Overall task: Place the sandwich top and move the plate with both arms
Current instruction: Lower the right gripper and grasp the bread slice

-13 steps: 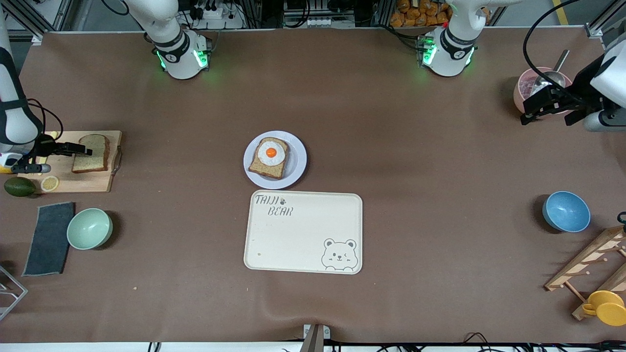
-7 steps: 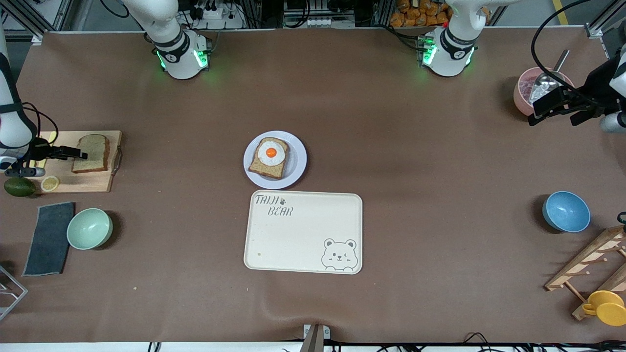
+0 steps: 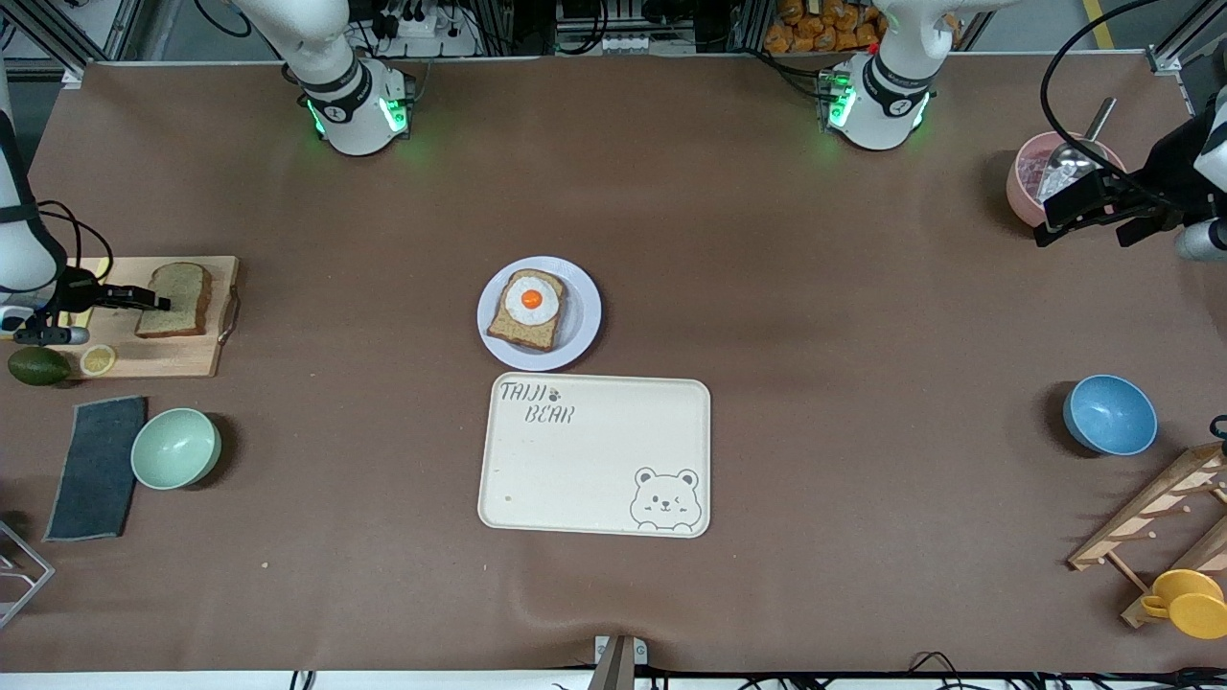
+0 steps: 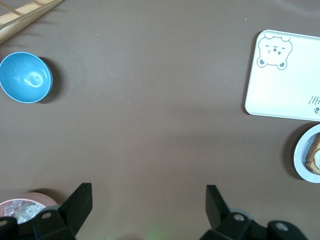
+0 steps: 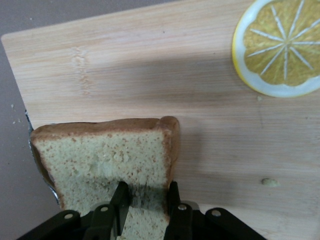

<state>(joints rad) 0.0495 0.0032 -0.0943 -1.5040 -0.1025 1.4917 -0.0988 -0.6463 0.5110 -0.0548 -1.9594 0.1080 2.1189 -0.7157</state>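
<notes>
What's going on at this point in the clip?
The right pincer is closing on the sandwich top, a plain brown slice over the wooden cutting board at the right arm's end of the table. The plate sits mid-table bearing the egg slice, just farther from the front camera than the bear tray. The left pincer waits open over bare table by the pink bowl, holding nothing.

Two bread slices are counted: the sandwich top [image 3: 175, 300] and an egg-topped slice [image 3: 526, 314]. Three bowls are seen: green [image 3: 175, 448], blue [image 3: 1109, 414], pink [image 3: 1030, 184]. One plate [image 3: 581, 316], one tray [image 3: 594, 453], one cutting board [image 3: 153, 353], one lemon slice [image 3: 97, 359], one avocado [image 3: 38, 365] and one cloth [image 3: 96, 467] are counted.
</notes>
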